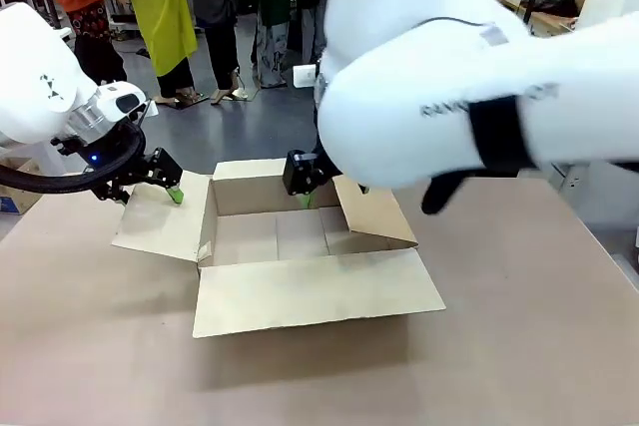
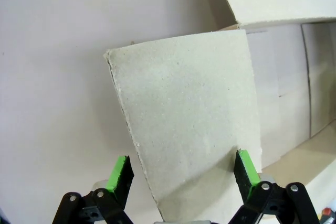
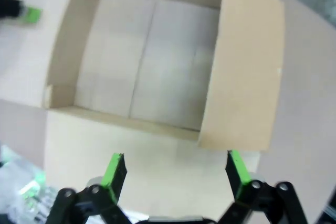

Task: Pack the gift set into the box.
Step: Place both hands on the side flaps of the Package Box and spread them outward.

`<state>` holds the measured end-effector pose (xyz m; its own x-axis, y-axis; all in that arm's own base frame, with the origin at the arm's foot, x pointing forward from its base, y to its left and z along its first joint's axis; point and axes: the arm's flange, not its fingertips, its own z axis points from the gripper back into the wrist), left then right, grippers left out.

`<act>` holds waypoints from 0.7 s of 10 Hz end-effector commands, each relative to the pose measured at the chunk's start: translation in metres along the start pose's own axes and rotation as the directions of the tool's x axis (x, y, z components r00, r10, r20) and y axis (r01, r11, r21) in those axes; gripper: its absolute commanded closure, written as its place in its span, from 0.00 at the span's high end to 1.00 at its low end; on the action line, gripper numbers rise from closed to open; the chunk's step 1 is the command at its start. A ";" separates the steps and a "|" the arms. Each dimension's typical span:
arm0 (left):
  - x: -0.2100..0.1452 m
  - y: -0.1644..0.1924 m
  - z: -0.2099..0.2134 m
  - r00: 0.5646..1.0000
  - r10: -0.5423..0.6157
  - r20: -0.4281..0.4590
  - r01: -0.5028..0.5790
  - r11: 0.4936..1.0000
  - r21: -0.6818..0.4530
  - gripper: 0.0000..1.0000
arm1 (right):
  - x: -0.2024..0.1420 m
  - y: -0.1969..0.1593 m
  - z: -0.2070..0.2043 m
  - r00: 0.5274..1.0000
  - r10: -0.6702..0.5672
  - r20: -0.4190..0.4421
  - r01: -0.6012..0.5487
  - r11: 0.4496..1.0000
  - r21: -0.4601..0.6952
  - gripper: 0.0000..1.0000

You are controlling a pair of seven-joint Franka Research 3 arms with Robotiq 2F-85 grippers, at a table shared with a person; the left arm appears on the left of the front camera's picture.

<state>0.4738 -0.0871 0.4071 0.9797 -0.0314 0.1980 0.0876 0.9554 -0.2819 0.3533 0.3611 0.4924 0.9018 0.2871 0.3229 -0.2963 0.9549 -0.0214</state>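
Right arm (image 1: 449,77), blurred lettering, over box (image 1: 310,291)

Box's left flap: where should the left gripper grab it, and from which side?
Probably its free outer edge, coming from the robot's left. The left flap is a thin flat sheet splayed outward, so the open left gripper needs one finger above it, one below.

Bright, even overhead light; soft shadows beside the box (image 1: 310,296) on the desk (image 1: 519,346); right wrist view blurred throughout.
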 end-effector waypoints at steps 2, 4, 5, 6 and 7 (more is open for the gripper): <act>-0.001 -0.001 0.002 1.000 0.008 0.004 -0.008 1.000 0.018 1.00 | 0.071 0.003 -0.041 0.988 -0.061 -0.140 0.040 0.988 -0.146 1.00; -0.001 -0.001 0.002 1.000 0.008 0.004 -0.008 1.000 0.018 1.00 | 0.077 -0.007 -0.069 0.982 -0.039 -0.183 0.020 0.995 -0.101 1.00; -0.001 -0.001 0.002 1.000 0.008 0.004 -0.008 1.000 0.018 1.00 | 0.074 -0.008 -0.073 0.983 -0.059 -0.175 0.042 0.994 -0.097 1.00; -0.001 -0.001 0.002 1.000 0.008 0.004 -0.008 1.000 0.018 1.00 | 0.073 -0.010 -0.072 0.982 -0.080 -0.172 0.067 0.994 -0.084 1.00; -0.001 -0.001 0.002 1.000 0.008 0.004 -0.008 1.000 0.018 1.00 | 0.072 -0.011 -0.071 0.981 -0.077 -0.177 0.062 0.994 -0.090 1.00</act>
<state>0.4738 -0.0869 0.4071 0.9797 -0.0310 0.1981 0.0872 0.9555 -0.2818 0.4481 0.3776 0.4404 0.9539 0.2639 0.1426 -0.2518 0.9628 -0.0977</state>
